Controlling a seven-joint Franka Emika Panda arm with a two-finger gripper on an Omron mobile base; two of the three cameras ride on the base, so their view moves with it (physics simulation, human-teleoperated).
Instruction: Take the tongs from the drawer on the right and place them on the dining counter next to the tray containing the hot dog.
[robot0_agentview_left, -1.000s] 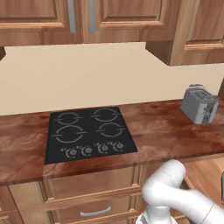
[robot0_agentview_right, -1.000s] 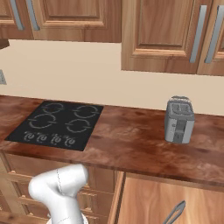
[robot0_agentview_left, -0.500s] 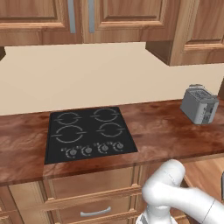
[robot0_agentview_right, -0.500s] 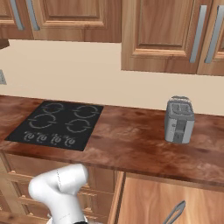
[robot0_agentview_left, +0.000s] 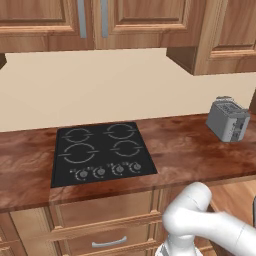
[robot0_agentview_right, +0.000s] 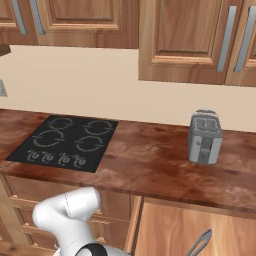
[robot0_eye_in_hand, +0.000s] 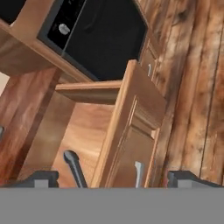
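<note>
The drawer (robot0_eye_in_hand: 140, 127) stands pulled open below me, its framed front panel with a short silver handle (robot0_eye_in_hand: 138, 173) facing right in the hand view. The grey tongs (robot0_eye_in_hand: 74, 168) lie on the drawer's wooden floor, partly cut off at the bottom of that view. My gripper (robot0_eye_in_hand: 114, 179) hovers above the drawer's front edge, open, with its dark fingertips (robot0_eye_in_hand: 41, 178) far apart and nothing held. From the right base view the open drawer (robot0_agentview_right: 175, 225) sits at lower right with the tongs (robot0_agentview_right: 200, 242) inside. The dining counter, tray and hot dog are out of view.
A black stovetop (robot0_agentview_left: 102, 152) is set in the wood counter (robot0_agentview_right: 150, 165), with a grey toaster (robot0_agentview_left: 227, 120) further right. Upper cabinets (robot0_agentview_right: 185, 40) hang above. A closed drawer (robot0_agentview_left: 107, 235) sits under the stovetop, left of my arm.
</note>
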